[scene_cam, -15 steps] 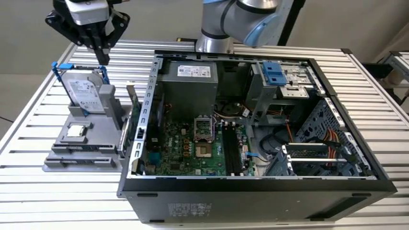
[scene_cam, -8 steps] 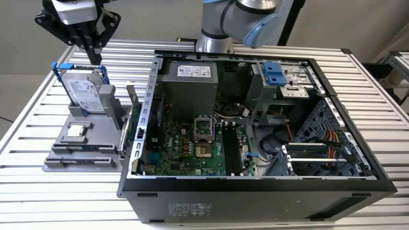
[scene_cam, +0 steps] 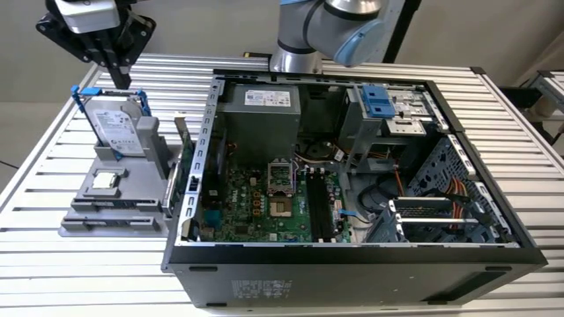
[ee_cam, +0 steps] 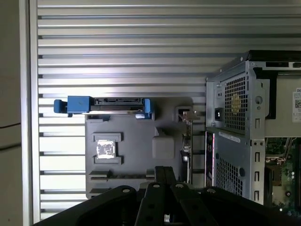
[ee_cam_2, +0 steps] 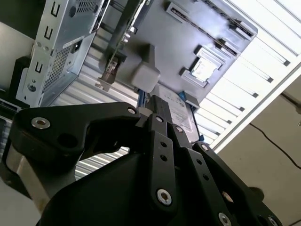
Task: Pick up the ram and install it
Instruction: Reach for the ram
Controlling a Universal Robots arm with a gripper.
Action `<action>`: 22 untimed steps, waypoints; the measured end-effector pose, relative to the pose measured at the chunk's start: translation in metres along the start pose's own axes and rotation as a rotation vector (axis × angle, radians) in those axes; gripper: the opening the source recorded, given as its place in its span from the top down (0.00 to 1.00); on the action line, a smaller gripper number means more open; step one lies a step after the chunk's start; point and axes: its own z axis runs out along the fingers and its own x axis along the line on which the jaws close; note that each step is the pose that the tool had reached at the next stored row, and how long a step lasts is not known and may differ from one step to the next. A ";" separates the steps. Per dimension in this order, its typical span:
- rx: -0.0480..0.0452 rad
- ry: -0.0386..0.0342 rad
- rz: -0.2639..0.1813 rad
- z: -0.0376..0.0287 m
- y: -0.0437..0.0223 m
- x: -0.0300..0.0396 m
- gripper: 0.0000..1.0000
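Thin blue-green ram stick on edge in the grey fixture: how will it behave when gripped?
The thin blue-green ram stick is probably stiff and light, being a slim flat board. Standing on its narrow edge in the grey fixture, it may tip if nudged sideways. Side loads could crack it.

Arm: silver-grey jointed arm (scene_cam: 304,30) with pale blue caps, at the exterior view's top centre. Black linkage gripper (scene_cam: 121,80), high at the exterior view's left, pointing straight down; fingers (ee_cam_2: 158,127) pressed together tip to tip.
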 end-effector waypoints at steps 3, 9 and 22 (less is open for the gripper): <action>0.0001 0.0001 0.000 -0.0001 -0.0001 0.0052 1.00; 0.0000 0.0001 0.000 -0.0002 -0.0004 0.0165 1.00; -0.0001 0.0000 -0.002 -0.0005 -0.0009 0.0391 1.00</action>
